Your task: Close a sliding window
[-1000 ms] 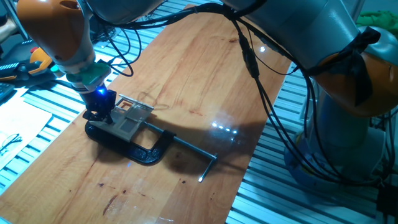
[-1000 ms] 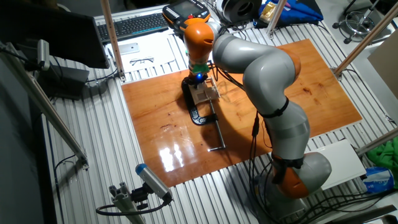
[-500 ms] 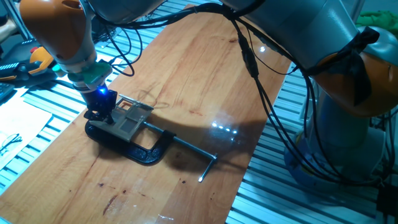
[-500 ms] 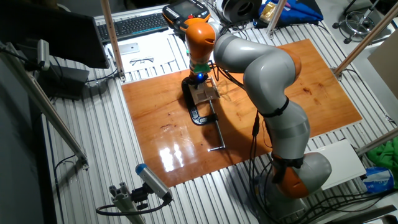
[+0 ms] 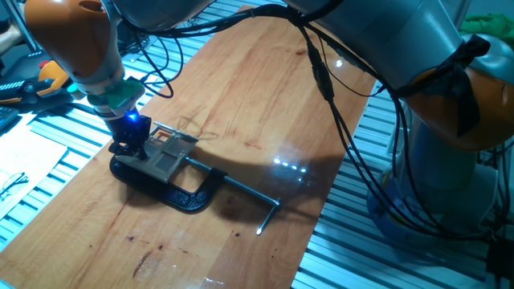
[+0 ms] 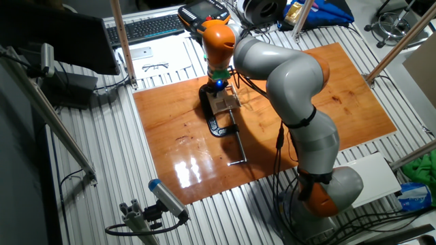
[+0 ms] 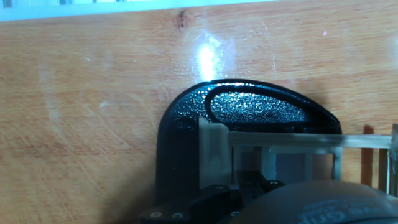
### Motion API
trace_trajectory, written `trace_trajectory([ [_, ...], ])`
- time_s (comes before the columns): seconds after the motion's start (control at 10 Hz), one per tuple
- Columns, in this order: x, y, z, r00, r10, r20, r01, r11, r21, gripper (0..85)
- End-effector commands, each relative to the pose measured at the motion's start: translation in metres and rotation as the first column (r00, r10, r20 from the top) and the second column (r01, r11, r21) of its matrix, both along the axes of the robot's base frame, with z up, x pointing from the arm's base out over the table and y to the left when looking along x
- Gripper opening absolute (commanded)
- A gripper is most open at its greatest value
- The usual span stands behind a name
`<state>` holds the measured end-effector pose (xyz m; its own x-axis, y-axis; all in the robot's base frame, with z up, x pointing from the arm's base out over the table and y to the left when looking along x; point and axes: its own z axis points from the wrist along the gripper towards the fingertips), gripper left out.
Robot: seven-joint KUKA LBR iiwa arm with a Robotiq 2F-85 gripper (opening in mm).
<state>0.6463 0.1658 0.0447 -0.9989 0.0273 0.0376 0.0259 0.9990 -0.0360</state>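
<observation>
The sliding window (image 5: 169, 152) is a small greyish frame with thin crossbars, held in a black C-clamp (image 5: 178, 195) on the wooden board. It also shows in the other fixed view (image 6: 224, 102) and at the bottom of the hand view (image 7: 215, 153). My gripper (image 5: 129, 146) stands upright at the window's left end, its black fingers close together and against the frame. From the other side, the gripper (image 6: 217, 87) is just behind the window. In the hand view the fingers are mostly hidden by the dark hand body.
The clamp's steel screw rod (image 5: 250, 193) sticks out to the right and ends in a crossbar. The wooden board (image 5: 265, 96) lies on a slatted metal table. Cables hang from the arm over the board. A keyboard (image 6: 146, 27) and papers lie beyond the board's far edge.
The gripper has not moved since one second ago. Nothing else has visibly moved either.
</observation>
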Motion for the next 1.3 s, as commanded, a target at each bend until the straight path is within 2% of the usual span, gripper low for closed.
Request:
trace_trajectory([
  [0.0, 0.0003, -0.001, 0.0, 1.0, 0.005, 0.0, -0.005, 1.0, -0.006, 0.0],
  [1.2, 0.0009, -0.011, 0.001, 1.0, 0.021, 0.009, -0.021, 0.999, -0.029, 0.0],
])
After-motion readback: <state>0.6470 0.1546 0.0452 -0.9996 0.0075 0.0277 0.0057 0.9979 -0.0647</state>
